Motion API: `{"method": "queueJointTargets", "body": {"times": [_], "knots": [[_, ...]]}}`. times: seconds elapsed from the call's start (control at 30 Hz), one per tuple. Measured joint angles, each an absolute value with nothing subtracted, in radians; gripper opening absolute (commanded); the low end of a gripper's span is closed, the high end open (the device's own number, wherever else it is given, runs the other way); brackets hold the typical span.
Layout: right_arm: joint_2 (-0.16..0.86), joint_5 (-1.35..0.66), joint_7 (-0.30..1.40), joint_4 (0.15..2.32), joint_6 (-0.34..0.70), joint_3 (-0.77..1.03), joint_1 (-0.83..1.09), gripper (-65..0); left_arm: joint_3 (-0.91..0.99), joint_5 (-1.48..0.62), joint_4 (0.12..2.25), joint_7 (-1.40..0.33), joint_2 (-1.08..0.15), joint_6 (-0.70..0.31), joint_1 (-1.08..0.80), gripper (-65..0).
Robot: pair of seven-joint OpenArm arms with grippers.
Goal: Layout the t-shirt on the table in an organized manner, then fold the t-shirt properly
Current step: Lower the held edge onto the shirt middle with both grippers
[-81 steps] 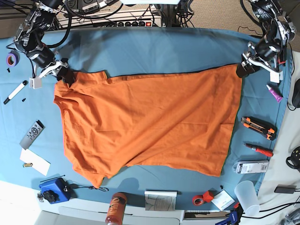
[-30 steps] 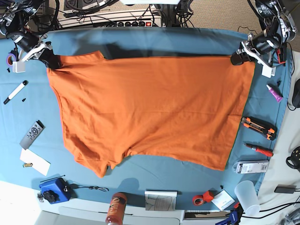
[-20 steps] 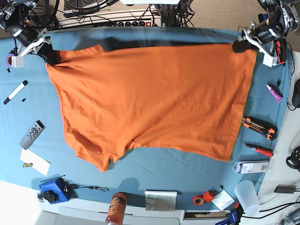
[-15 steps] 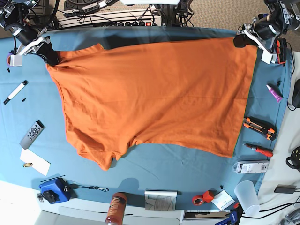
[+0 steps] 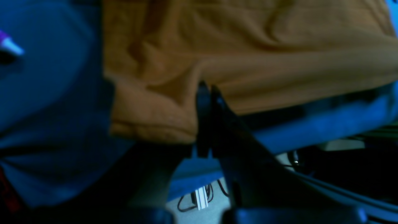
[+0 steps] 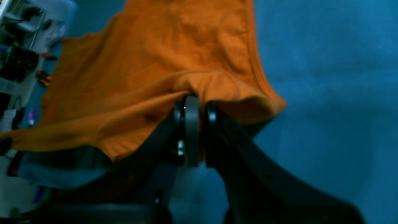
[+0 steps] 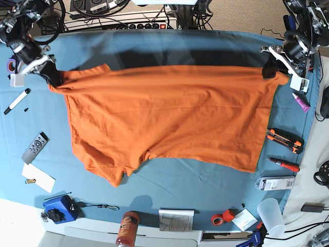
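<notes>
t-shirt (image 7: 164, 118) is spread over mid tabletop (image 7: 169, 49) | corners are pinched by closed left fingers (image 5: 203, 88) and right fingers (image 6: 197, 102) | flanked by remote (image 7: 35, 147), marker (image 7: 17, 101), cutter (image 7: 284, 140), screwdriver (image 7: 283, 164), probably clear of it

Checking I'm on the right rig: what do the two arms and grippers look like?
Both arms are black with exposed black cables. The left gripper and right gripper have slim black fingers. In the base view each wrist shows white parts.
</notes>
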State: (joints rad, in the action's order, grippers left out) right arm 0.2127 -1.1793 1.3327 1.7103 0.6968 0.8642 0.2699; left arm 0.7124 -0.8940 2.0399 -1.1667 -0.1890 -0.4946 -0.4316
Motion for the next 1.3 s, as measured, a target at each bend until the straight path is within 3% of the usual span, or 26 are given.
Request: {"method": "queueJointTargets", "body": {"times": [0.37,0.53,0.67,0.83,1.07,1.3], "knots": [[0.213,-0.92,1.17,1.71,0.698,0.693,0.176,-65.0,0.697,-0.832,2.024,-1.093,-0.189,-0.495,-0.349,-65.0],[0.213,-0.817,1.102,1.71,0.697,0.659,0.146,-65.0,0.577,-0.672,2.011,-0.982,-0.189,-0.495,-0.334,-65.0],[0.213,-0.781,1.066,1.71,0.697,0.654,0.129,-65.0,0.5,-0.531,2.011,-0.881,-0.189,-0.386,-0.276,-65.0],[0.211,-0.73,1.034,1.705,0.698,0.654,0.11,-65.0,0.437,-0.436,2.011,-0.878,-0.189,-0.385,-0.207,-65.0],[0.21,-0.7,0.99,1.579,0.699,0.654,0.043,-65.0,0.36,-0.321,1.891,-0.812,-0.189,-0.317,-0.162,-65.0],[0.21,-0.66,0.941,1.406,0.7,0.655,-0.05,-65.0,0.358,-0.325,1.731,-0.802,-0.189,-0.321,-0.041,-65.0]]}}
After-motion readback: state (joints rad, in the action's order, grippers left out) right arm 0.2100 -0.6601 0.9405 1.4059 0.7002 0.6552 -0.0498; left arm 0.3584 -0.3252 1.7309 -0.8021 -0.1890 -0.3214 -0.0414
